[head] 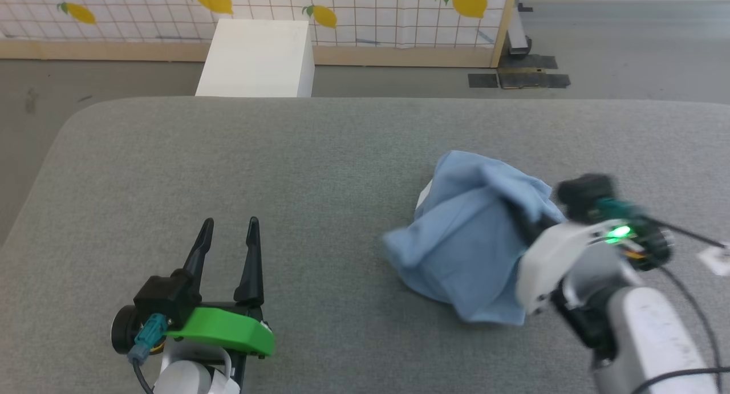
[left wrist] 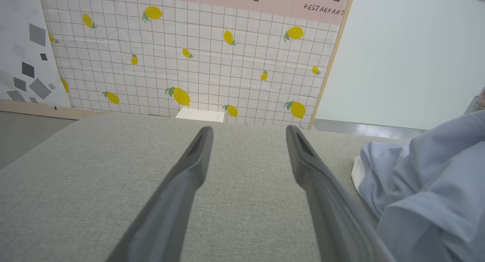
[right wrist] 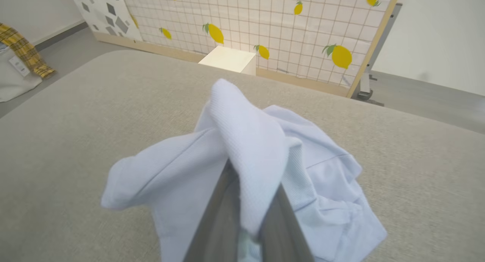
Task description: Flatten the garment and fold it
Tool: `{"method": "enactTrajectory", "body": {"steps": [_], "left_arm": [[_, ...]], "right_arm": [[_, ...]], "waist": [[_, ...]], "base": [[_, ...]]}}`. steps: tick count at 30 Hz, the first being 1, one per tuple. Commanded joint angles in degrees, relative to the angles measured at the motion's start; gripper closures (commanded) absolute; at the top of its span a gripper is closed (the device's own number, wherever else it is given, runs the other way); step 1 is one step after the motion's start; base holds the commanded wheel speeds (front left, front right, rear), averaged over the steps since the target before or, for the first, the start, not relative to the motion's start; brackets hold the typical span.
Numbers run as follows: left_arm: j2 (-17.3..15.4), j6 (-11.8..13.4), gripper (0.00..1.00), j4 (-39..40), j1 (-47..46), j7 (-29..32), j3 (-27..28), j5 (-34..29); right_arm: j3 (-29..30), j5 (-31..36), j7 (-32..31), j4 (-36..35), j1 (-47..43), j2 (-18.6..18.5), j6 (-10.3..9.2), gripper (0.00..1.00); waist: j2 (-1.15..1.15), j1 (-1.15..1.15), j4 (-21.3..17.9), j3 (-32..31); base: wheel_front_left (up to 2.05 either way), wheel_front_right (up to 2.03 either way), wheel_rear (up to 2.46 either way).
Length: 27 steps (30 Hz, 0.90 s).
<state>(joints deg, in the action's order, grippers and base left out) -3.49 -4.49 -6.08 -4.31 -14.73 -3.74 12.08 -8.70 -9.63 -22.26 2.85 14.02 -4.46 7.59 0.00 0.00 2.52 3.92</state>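
Right tool: pinched tight on blue shirt
Left tool: spread wide, holds nothing
Shirt: bunched up on counter

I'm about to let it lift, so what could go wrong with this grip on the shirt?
The right end effector is shut on one bunched fold of the garment, so lifting may raise the crumpled heap without spreading it. The left end effector is open and apart from it; with one hold, the cloth could twist or slip.

Head camera looks steeply down; wrist cameras sit low, facing the lemon-print screen; all share the garment.
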Motion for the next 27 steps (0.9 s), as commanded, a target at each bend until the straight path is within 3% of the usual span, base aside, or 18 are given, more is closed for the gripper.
{"method": "enactTrajectory", "body": {"steps": [1, 11, 17, 21, 22, 23, 27], "left_arm": [[0.2, -0.3, 0.0, -0.1, 0.4, -0.3, 0.3, -0.5], [0.4, -0.9, 0.0, -0.4, 0.2, -0.3, 0.4, -1.1], [0.5, -1.1, 0.0, -0.5, -0.1, -0.3, 0.5, -1.3], [0.5, -1.2, 0.0, -0.8, -0.5, -0.3, 0.6, -1.4], [0.5, -1.3, 0.0, -1.0, -0.6, -0.3, 0.4, -1.4], [0.5, -1.4, 0.0, -1.1, -0.7, -0.3, 0.3, -1.4], [0.6, -1.6, 0.0, -1.4, -0.9, -0.3, -0.1, -1.3]], "right_arm": [[2.7, 0.8, 1.1, -1.5, -0.3, 0.2, -0.1, 1.0], [27.8, 7.4, -2.3, -5.0, -10.9, 1.5, -0.1, 1.0], [33.3, 4.9, -2.4, -2.6, -13.2, 1.6, -0.1, 1.0], [32.7, 4.3, -0.4, -2.0, -12.3, 1.6, -0.1, 1.0], [32.8, 4.7, 0.5, -2.0, -11.9, 1.6, -0.1, 0.62], [32.8, 4.9, 0.8, -1.8, -11.6, 1.6, -0.1, 0.0], [29.6, 5.9, 5.0, -3.5, -10.6, 1.6, -0.1, 0.0]], "waist": [[0.0, 0.0, -0.7, -0.5], [0.0, 0.0, -2.0, -0.5], [0.0, 0.0, -2.5, -0.2], [0.0, 0.0, -2.4, -0.3], [0.0, 0.0, -2.2, -0.4], [0.0, 0.0, -2.0, -0.5], [0.0, 0.0, -1.1, -0.9]], "base": [[0.0, 0.0, 0.0], [0.0, 0.0, 0.0], [0.0, 0.0, 0.0], [0.0, 0.0, 0.0], [0.0, 0.0, 0.0], [0.0, 0.0, 0.0], [0.0, 0.0, 0.0]]}}
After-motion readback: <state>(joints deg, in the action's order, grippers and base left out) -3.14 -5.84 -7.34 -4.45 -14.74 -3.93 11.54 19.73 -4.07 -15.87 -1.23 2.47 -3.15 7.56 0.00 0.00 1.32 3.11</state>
